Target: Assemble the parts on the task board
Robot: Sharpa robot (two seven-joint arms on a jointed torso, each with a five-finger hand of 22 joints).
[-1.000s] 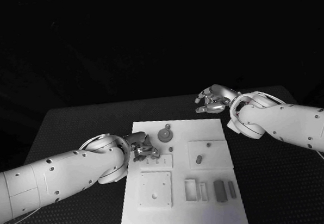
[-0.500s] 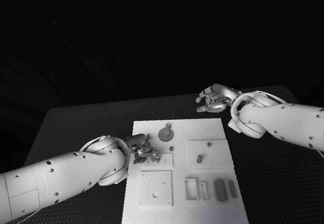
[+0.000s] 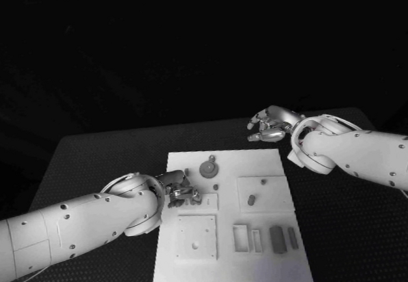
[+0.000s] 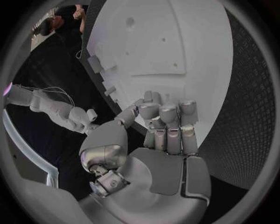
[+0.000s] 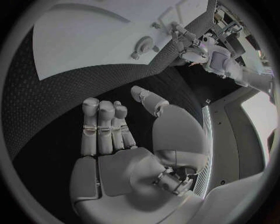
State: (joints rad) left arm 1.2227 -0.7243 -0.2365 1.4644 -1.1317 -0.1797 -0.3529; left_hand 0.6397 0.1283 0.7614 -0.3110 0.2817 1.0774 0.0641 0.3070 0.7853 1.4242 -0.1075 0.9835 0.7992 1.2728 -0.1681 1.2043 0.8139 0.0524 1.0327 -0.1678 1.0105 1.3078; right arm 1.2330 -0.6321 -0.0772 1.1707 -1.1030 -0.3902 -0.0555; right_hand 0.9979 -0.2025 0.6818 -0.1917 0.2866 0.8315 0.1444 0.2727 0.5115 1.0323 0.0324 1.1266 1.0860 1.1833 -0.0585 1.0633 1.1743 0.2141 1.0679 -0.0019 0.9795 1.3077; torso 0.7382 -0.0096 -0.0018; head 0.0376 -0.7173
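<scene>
The white task board (image 3: 233, 265) lies in the middle of the black table. A round grey part (image 3: 208, 169) sits near its far edge, and a small peg (image 3: 251, 199) stands in a square plate at its middle. Grey bars (image 3: 277, 238) lie on the board at the near right. My left hand (image 3: 180, 190) rests over the board's left edge, fingers curled in; whether they hold anything is hidden. The left wrist view shows those curled fingers (image 4: 167, 122) above the board (image 4: 175, 42). My right hand (image 3: 270, 125) hovers off the board's far right corner, its fingers (image 5: 104, 126) apart and empty.
A raised square plate (image 3: 195, 237) with small holes sits at the board's near left, with an empty frame (image 3: 241, 239) beside it. Bare black table (image 3: 363, 233) surrounds the board. The right wrist view shows the round part (image 5: 143, 45) and my left hand (image 5: 188, 41) beyond it.
My left hand has slid slightly nearer along the board's left edge. The right hand has not moved.
</scene>
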